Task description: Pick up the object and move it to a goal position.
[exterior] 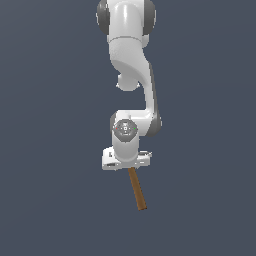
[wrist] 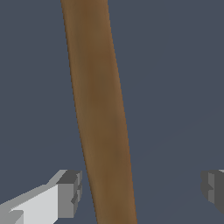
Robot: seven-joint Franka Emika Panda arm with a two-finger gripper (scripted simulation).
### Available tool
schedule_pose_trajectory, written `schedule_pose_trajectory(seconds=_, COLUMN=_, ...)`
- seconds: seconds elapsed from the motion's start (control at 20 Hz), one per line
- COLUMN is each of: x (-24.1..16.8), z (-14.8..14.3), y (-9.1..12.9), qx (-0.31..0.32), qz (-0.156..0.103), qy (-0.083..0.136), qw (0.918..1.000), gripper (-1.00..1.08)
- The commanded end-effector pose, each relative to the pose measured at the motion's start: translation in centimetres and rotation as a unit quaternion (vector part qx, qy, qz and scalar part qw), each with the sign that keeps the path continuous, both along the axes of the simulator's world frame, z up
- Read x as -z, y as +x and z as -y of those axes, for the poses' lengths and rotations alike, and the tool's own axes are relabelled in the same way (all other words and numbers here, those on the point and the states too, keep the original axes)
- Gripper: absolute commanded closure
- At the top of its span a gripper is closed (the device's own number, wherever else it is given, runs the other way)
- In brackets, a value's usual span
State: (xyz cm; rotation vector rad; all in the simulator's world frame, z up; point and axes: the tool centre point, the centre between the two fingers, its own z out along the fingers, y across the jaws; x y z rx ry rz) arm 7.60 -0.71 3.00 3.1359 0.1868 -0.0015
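The hammer's brown wooden handle [exterior: 136, 190] lies on the dark grey floor and sticks out from under the hand toward the camera. Its dark head is hidden behind the hand. My gripper [exterior: 126, 162] hangs straight down over the handle's upper part. In the wrist view the handle [wrist: 100, 131] runs between the two fingers of my open gripper [wrist: 142, 190]. One grey fingertip [wrist: 70, 192] is close beside the handle with a small gap. The other fingertip [wrist: 214, 188] stands far off it. Nothing is gripped.
The floor [exterior: 50, 190] is plain dark grey with no other objects in view. The white arm [exterior: 131, 60] reaches down from the top of the exterior view.
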Motion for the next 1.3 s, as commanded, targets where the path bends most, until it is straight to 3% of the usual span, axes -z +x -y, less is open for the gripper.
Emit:
schedule_pose_trajectory(seconds=0.0, x=1.0, z=0.0, y=0.0, qx=0.000, qz=0.000, qy=0.000, qw=1.0000, gripper=-0.92)
schedule_pose_trajectory(seconds=0.25, x=1.3, z=0.0, y=0.1, qx=0.000, qz=0.001, qy=0.000, qw=1.0000, gripper=-0.92)
schedule_pose_trajectory(seconds=0.3, x=1.3, z=0.0, y=0.1, qx=0.000, qz=0.001, qy=0.000, qw=1.0000, gripper=1.08)
schedule_pose_trajectory(seconds=0.9, x=1.2, z=-0.4, y=0.1, qx=-0.002, qz=0.000, qy=0.001, qw=1.0000, gripper=1.08)
schedule_pose_trajectory(seconds=1.25, x=-1.2, z=-2.5, y=0.0, qx=-0.002, qz=0.000, qy=0.001, qw=1.0000, gripper=1.08)
